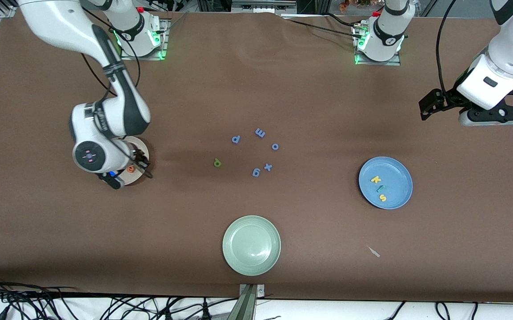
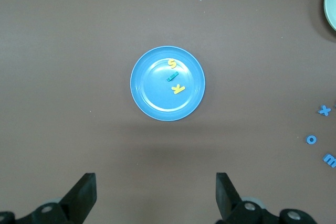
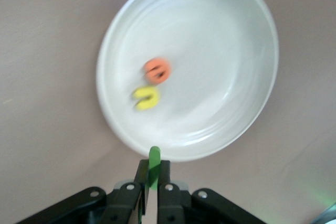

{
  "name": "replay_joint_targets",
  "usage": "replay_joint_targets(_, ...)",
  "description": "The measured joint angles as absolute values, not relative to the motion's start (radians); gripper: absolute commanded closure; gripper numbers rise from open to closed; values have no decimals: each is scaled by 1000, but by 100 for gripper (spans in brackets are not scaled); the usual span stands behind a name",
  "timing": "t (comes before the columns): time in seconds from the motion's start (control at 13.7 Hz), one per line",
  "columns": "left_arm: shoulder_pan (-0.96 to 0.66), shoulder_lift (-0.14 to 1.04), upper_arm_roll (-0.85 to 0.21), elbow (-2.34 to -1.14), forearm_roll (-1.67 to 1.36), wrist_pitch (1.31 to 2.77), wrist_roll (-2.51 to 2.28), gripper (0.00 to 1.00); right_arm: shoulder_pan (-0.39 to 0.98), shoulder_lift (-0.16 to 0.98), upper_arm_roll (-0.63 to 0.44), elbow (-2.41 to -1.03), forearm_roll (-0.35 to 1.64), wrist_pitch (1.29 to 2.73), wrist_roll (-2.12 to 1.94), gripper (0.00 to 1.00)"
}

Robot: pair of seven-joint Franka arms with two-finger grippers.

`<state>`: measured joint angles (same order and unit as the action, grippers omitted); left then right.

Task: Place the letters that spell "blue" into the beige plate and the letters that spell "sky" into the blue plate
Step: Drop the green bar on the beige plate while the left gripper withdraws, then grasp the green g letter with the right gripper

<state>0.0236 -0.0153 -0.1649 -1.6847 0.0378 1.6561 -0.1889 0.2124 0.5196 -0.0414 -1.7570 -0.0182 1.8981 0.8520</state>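
Now, carry the thin green bar in over the beige plate near the right arm's edge of the tabletop before you let go. The right pincer, clenched on it, hangs at the rim; orange and yellow letters lie inside. The left pincer waits released above bare table near the blue plate.

We see a brown cloth-covered table, faintly wrinkled at the bases' end. Black cables tangle along a white floor strip nearest the front camera.
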Motion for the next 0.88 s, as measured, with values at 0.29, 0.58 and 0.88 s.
replay_joint_targets(0.29,24,-15,-164,-1683,38,1656,-189,0,155,567,-41,-1749,-24,1906,749,0)
replay_joint_targets(0.58,25,-15,-162,-1682,38,1656,-189,0,183,564,-23,-1683,-23,1899,760,0)
replay_joint_targets(0.88,27,-13,-160,-1682,38,1656,-189,0,206,564,54,-1647,25,1907,794,0)
